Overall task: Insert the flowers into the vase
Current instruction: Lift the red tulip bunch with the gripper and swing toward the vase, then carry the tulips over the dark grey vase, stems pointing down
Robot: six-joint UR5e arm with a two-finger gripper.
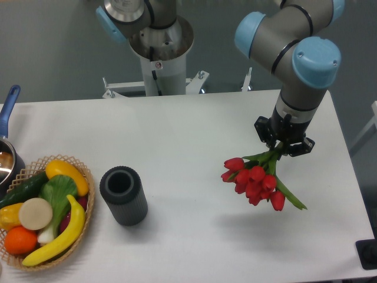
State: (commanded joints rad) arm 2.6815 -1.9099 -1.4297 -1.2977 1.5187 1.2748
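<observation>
Black two-finger gripper (283,145) fingers pinching green stems of red tulip bunch (254,181), held above white counter (194,130), right side. Dark grey ribbed cylindrical vase (123,195) upright, well apart to left, beside wicker basket (82,171)

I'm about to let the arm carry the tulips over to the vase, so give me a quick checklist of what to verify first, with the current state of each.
1. Grip on the flowers: ok. The end effector is shut on the stems, and the bunch hangs off the table.
2. Bunch orientation: not ok. The red buds point down and left, with the stems up at the end effector.
3. Vase upright with its mouth open: ok. The opening looks empty.
4. Path from flowers to vase: ok. Only bare table lies between them.
5. Basket clearance: cannot tell. It sits close to the vase's left.
6. Bunch fits the vase mouth: cannot tell.
</observation>
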